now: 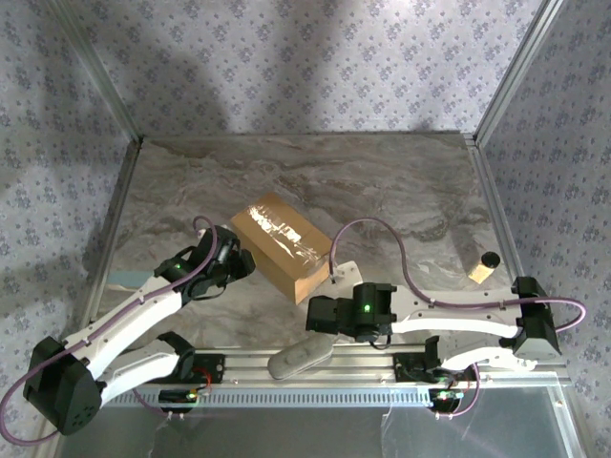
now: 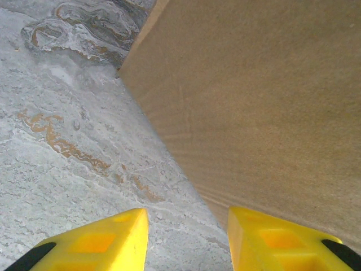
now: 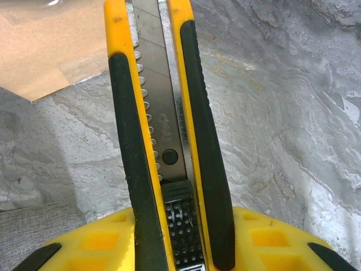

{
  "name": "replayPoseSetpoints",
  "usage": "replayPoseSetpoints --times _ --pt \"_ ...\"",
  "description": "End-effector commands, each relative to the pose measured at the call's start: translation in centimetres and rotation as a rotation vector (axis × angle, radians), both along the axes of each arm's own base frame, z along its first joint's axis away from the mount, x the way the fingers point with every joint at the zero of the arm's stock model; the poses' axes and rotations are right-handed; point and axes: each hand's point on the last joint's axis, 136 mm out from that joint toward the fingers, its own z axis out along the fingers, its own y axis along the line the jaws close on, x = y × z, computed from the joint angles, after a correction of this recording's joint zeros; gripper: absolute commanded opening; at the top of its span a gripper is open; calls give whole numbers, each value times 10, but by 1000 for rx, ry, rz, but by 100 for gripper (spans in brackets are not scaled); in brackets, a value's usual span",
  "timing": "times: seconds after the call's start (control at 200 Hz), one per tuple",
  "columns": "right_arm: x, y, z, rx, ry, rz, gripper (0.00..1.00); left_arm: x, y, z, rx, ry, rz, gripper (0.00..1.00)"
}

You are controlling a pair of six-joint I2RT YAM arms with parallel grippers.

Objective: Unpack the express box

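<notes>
express box [image 1: 283,246], long axis far-left to near-right

Soft even light; tape [image 1: 283,230] glare; wrist foregrounds maybe blurred.

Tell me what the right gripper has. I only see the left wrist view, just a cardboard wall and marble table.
Observer: The right gripper is shut on a yellow-and-black utility knife.
Operator: Is the box cut open?
Observer: No. The express box has its top flaps closed, with clear tape along the seam.
Operator: Where is the knife relative to it?
Observer: Just off the box's right-hand corner; I cannot tell whether it touches.
</notes>
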Motion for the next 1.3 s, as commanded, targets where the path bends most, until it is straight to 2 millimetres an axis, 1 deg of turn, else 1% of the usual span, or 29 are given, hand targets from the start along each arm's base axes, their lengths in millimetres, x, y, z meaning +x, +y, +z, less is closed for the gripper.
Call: replayPoseSetpoints --times 0.0,0.195,0.45,0.59,0.71,0.785,0.815,0.825,0.915,1.065,1.149,1.294 --pt "2 1 7 5 -8 -15 0 6 -3 19 -26 -47 9 42" --pt "2 3 10 11 -10 -9 0 5 -2 20 -25 -48 9 42" --pt "1 4 11 17 8 -6 0 5 -2 27 -18 -61 0 42" --pt "1 4 11 33 20 -9 0 5 2 37 1 -75 1 42" --pt "2 2 10 37 27 -15 0 4 10 45 30 -80 15 42" --pt "2 1 10 39 30 -19 0 4 16 54 53 -87 25 42" --pt "2 1 10 42 31 -18 0 6 17 60 56 -103 27 42" --pt "2 1 10 43 32 -19 0 3 19 58 71 -91 27 42" --pt "2 1 9 43 36 -21 0 5 27 71 113 -107 30 42" --pt "3 0 10 41 37 -20 0 17 43 92 186 -123 48 43" --pt "3 0 11 37 35 -15 0 29 50 104 217 -140 64 43" --pt "5 0 11 37 37 -16 0 54 54 121 234 -184 91 44"
